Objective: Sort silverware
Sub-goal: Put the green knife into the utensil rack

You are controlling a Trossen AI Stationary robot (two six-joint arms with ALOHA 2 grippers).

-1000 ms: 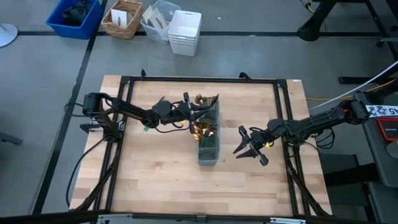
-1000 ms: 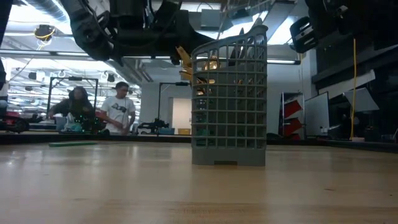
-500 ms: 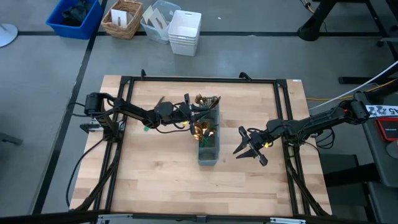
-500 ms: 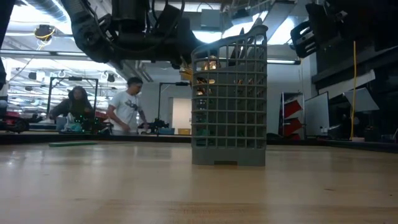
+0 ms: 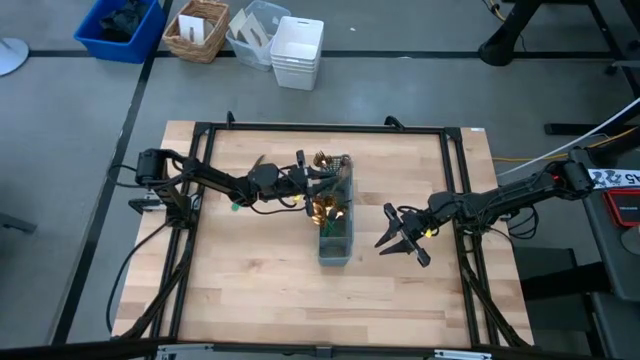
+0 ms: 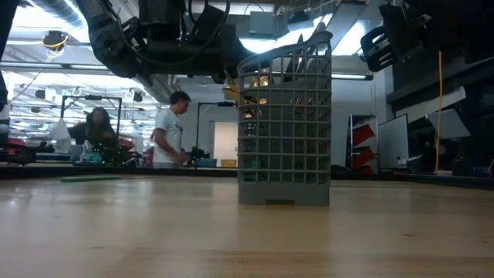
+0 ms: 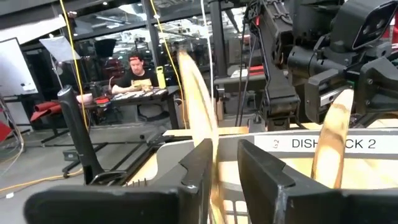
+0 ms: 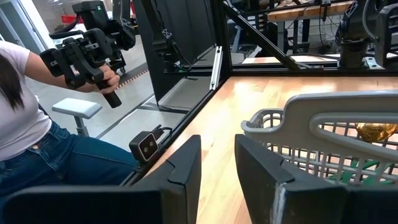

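Gold-headed, green-handled silverware [image 5: 328, 208] standing heads-up in grey caddy [image 5: 336, 243], mid-table

The left pincer [image 5: 318, 178] has stayed over the caddy [image 5: 336, 232], seemingly gripping a utensil [image 7: 198, 118].

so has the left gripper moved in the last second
No. In the high view the left gripper has stayed over the grey caddy, at its far rim; the caddy stayed put.

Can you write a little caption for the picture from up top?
The left gripper reaches over the grey caddy of gold silverware while the right gripper waits open beside it.
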